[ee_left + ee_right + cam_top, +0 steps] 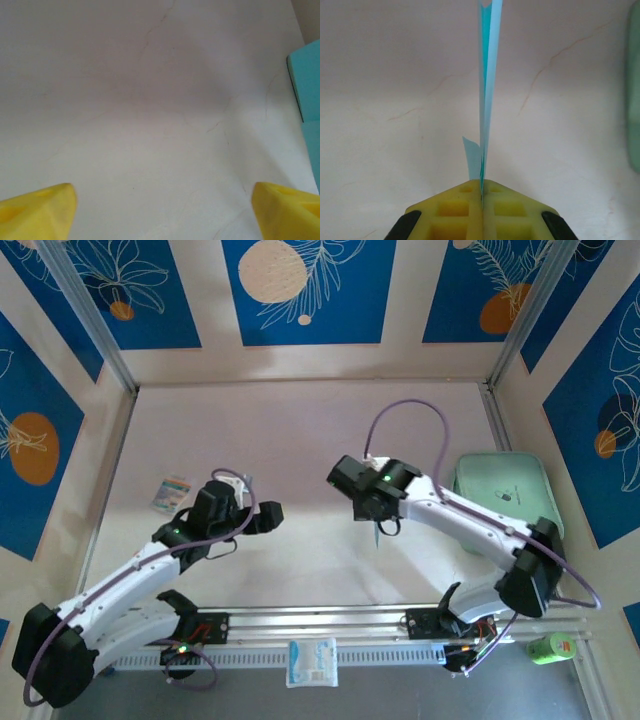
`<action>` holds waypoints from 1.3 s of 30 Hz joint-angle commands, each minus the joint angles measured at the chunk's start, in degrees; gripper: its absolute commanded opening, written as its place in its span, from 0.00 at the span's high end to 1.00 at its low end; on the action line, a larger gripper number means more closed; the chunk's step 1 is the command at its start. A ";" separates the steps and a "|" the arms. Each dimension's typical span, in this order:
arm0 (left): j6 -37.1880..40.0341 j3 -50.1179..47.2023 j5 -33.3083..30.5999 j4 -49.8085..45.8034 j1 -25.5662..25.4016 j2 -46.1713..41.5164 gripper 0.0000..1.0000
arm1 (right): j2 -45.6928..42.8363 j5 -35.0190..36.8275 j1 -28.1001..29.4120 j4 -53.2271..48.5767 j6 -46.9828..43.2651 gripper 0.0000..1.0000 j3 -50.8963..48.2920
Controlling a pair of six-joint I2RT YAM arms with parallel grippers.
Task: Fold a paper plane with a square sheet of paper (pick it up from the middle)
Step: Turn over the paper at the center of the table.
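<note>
Right fingers (479, 194) clamp the plane (487, 75) at bottom centre, edge-on, probably pinching its crease so the folds hold shut. Left fingers (285, 205) gape wide, empty, over the tabletop (150, 100), the plane at that frame's right edge.

Open tabletop (300, 430); tray (500, 475) far right.

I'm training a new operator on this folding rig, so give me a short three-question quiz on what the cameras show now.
1. True or false: the left hand grips the paper plane.
2. Which hand is shut on the paper plane? A) left B) right C) neither
3. Fill in: the mint-green tray lies on the ____ arm's side of the table.
Key: 1 false, it is open above the table; 2 B, the right hand; 3 right.
</note>
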 commanded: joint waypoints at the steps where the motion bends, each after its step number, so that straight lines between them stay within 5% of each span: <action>1: 1.14 2.47 -2.28 -7.41 0.74 -1.15 0.01 | 3.71 9.06 1.31 -6.78 2.04 0.98 3.23; 14: -4.14 -1.80 -0.29 -9.92 8.58 -5.05 0.00 | 10.26 5.68 3.38 4.25 -9.03 0.97 1.41; 21: -1.84 -0.04 -5.69 -16.87 8.82 -13.14 0.00 | 16.19 4.76 5.01 5.86 -8.61 0.97 2.95; 29: -1.82 1.04 -4.16 -19.29 8.75 -13.96 0.00 | 26.15 4.18 7.18 4.96 -8.40 0.97 9.67; 39: 3.60 3.98 -5.20 -23.69 8.65 -13.91 0.00 | 26.66 -10.15 7.89 19.16 -11.50 0.88 8.20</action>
